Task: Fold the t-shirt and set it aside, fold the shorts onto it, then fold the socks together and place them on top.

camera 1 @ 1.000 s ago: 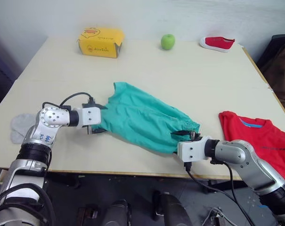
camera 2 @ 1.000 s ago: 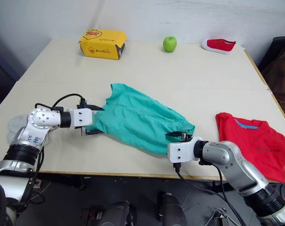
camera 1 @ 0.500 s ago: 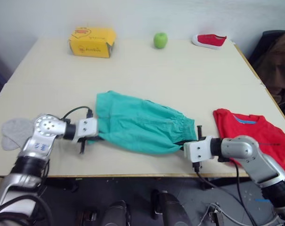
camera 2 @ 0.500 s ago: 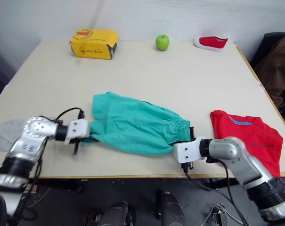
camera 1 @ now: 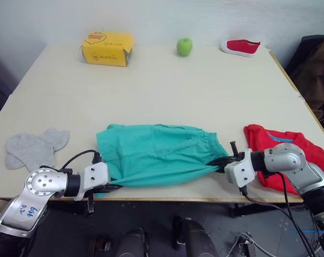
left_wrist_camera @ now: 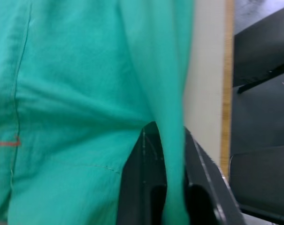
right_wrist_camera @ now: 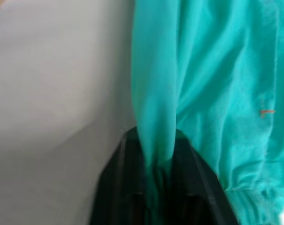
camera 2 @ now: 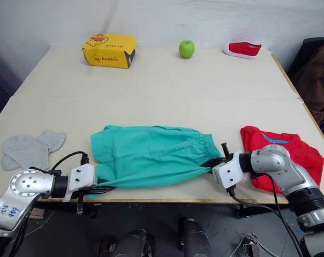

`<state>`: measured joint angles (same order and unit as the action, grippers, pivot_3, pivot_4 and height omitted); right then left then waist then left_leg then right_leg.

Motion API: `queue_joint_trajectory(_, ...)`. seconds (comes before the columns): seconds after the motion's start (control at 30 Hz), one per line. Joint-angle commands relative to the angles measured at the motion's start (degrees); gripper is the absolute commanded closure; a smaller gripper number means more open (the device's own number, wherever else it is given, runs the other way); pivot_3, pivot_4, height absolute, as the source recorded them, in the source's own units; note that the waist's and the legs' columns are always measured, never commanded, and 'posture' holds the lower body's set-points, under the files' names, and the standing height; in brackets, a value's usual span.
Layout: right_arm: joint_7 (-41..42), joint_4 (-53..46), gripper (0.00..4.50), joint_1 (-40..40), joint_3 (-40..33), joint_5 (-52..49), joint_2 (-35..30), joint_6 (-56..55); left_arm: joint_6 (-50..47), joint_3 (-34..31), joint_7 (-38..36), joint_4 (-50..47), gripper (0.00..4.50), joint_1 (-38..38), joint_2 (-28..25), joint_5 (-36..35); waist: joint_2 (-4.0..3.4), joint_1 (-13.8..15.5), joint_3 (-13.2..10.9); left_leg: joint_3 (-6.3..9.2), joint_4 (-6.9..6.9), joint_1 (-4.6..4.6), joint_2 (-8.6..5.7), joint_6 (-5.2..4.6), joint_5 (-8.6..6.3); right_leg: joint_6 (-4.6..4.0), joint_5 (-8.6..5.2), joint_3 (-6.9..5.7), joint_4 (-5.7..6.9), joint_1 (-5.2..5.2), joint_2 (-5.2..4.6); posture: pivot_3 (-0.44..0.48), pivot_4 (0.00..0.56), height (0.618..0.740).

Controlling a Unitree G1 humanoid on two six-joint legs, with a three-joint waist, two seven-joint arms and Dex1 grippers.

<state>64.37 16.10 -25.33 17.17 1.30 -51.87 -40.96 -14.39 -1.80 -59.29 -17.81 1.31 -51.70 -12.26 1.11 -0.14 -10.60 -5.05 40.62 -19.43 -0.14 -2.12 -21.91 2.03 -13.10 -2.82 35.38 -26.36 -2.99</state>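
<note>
Shorts-folding step: left gripper [camera 1: 112, 187] and right gripper [camera 1: 221, 160] each pinch the teal-green fabric shorts [camera 1: 156, 158] at opposite ends. Next, the near edge probably needs carrying over, then onto the red t-shirt [camera 1: 306, 152].

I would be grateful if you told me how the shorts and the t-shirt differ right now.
The shorts are teal-green and pinched at both ends, by the left end effector and the right end effector; the t-shirt is bright red and ungripped. The shorts stretch along the table's near edge, mid-table; the t-shirt lies at its right side, partly behind the right arm. Both are soft garments lying on the table.
</note>
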Motion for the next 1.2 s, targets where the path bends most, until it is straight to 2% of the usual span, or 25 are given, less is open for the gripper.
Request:
queue_joint_trajectory(0.03, 2.7, -6.1, 2.61, 1.6, -3.0, -4.6, -3.6, 5.5, -1.1, -2.6, -0.7, -0.7, 3.08, 1.3, -0.5, -2.4, -0.04, 0.0, 0.0, 0.00, -0.02, 0.01, 0.00, 0.01, 0.00, -0.02, -0.01, 0.00, 0.01, -0.01, 0.00, 0.000, 0.150, 0.740)
queue_joint_trajectory(0.1, 4.0, -12.3, 1.98, 3.7, -5.1, -9.7, -6.0, 12.7, -4.1, -5.1, -1.7, -0.9, 2.51, 2.4, -0.9, -5.7, -0.07, 0.0, 0.0, 0.01, -0.08, 0.03, 0.00, 0.02, 0.00, -0.08, -0.05, -0.01, 0.04, -0.02, -0.04, 0.000, 0.150, 0.740)
queue_joint_trajectory(0.23, 6.0, -27.1, 0.61, 9.7, -10.7, -25.3, -11.9, 35.0, -15.6, -13.0, -6.6, -2.6, 1.26, 1.6, -3.9, -18.5, -0.07, 0.1, 0.0, 0.05, -0.33, 0.12, 0.02, 0.15, 0.03, -0.20, -0.14, -0.05, 0.04, -0.05, -0.04, 0.000, 0.150, 0.740)
queue_joint_trajectory(0.27, 6.6, -30.8, 0.30, 11.1, -12.3, -30.4, -13.4, 40.3, -18.6, -14.9, -7.1, -2.1, 1.25, -0.3, -4.4, -22.2, -0.07, 0.2, 0.0, 0.06, -0.42, 0.18, 0.02, 0.18, 0.05, -0.22, -0.15, -0.06, 0.03, -0.03, -0.04, 0.000, 0.150, 0.740)
queue_joint_trajectory(0.3, 2.6, -34.4, 0.30, 9.9, -13.7, -38.5, -12.5, 48.8, -18.5, -15.5, -5.1, 0.6, 1.25, -5.9, -3.2, -23.0, -0.07, 0.3, 0.0, 0.08, -0.47, 0.20, 0.02, 0.21, 0.06, -0.26, -0.18, -0.08, 0.04, -0.02, -0.04, 0.000, 0.150, 0.740)
queue_joint_trajectory(0.37, -4.5, -38.1, 0.30, 6.5, -14.6, -48.2, -9.2, 60.6, -20.0, -13.7, -1.1, 5.2, 1.25, -15.1, -0.8, -22.6, 0.00, 0.6, 0.0, 0.21, -0.48, 0.21, 0.01, 0.29, 0.11, -0.30, -0.20, -0.22, 0.14, 0.00, -0.12, 0.000, 0.150, 0.740)
queue_joint_trajectory(0.43, -8.8, -39.3, 0.30, 3.6, -13.5, -49.7, -5.6, 66.9, -20.2, -10.4, -0.8, 8.0, 1.25, -20.2, 1.0, -21.2, 0.02, 0.7, 0.0, 0.24, -0.48, 0.29, -0.02, 0.28, 0.12, -0.30, -0.16, -0.23, 0.17, 0.08, -0.11, 0.000, 0.150, 0.740)
queue_joint_trajectory(0.47, -10.7, -39.0, 0.30, 2.2, -11.6, -47.4, -3.4, 68.8, -19.6, -7.8, -2.1, 8.8, 1.25, -22.0, 1.8, -20.3, 0.01, 0.5, 0.0, 0.25, -0.50, 0.36, -0.03, 0.45, 0.20, -0.30, -0.16, -0.23, 0.22, 0.11, -0.10, 0.000, 0.150, 0.740)
queue_joint_trajectory(0.57, -15.8, -35.2, 1.25, -1.7, -5.0, -38.9, 4.1, 71.7, -18.9, 0.1, -3.0, 12.5, 1.88, -28.3, 6.3, -17.4, 0.03, 0.1, 0.1, 0.20, -0.63, 0.23, -0.03, 0.62, 0.26, -0.35, -0.23, -0.23, 0.23, -0.06, -0.06, 0.000, 0.150, 0.740)
queue_joint_trajectory(0.73, -18.7, -29.5, 3.00, -5.4, -0.5, -31.7, 13.3, 73.3, -17.8, 7.2, -2.9, 21.1, 3.46, -36.1, 12.1, -12.5, 0.05, 0.1, 0.1, 0.15, -0.54, -0.11, 0.00, 0.61, 0.36, -0.32, -0.21, -0.26, 0.36, -0.28, 0.10, 0.000, 0.150, 0.740)
queue_joint_trajectory(0.83, -20.5, -24.8, 4.07, -6.0, 2.5, -25.7, 16.9, 73.1, -5.8, 11.9, -2.5, 30.4, 4.41, -39.2, 15.6, -4.4, 0.05, 0.1, 0.1, 0.11, -0.53, -0.02, 0.00, 0.57, 0.37, -0.27, -0.18, -0.23, 0.31, -0.19, 0.12, 0.000, 0.150, 0.740)
queue_joint_trajectory(0.87, -20.6, -23.7, 4.43, -5.6, 3.1, -23.9, 17.4, 72.5, -3.0, 12.6, -2.4, 33.5, 4.50, -40.1, 16.5, -2.7, 0.05, 0.1, 0.1, 0.11, -0.53, -0.02, 0.00, 0.57, 0.37, -0.27, -0.18, -0.23, 0.30, -0.19, 0.12, 0.000, 0.150, 0.740)
queue_joint_trajectory(1.03, -19.6, -22.0, 4.47, -1.0, 3.2, -17.4, 15.8, 68.7, 5.4, 13.5, -3.5, 48.4, 4.50, -44.0, 18.2, 2.5, 0.05, 0.1, 0.1, 0.09, -0.54, -0.10, 0.01, 0.55, 0.37, -0.27, -0.18, -0.23, 0.30, -0.25, 0.14, 0.000, 0.150, 0.740)
queue_joint_trajectory(1.2, -17.6, -26.9, 4.47, 7.0, -2.5, -17.7, 10.3, 68.1, 13.4, 12.0, -1.0, 64.6, 4.50, -49.3, 18.8, 6.6, 0.14, 0.8, 0.1, 0.14, -0.53, 0.03, 0.00, 0.48, 0.35, -0.23, -0.16, -0.28, 0.25, -0.08, 0.10, 0.000, 0.150, 0.740)
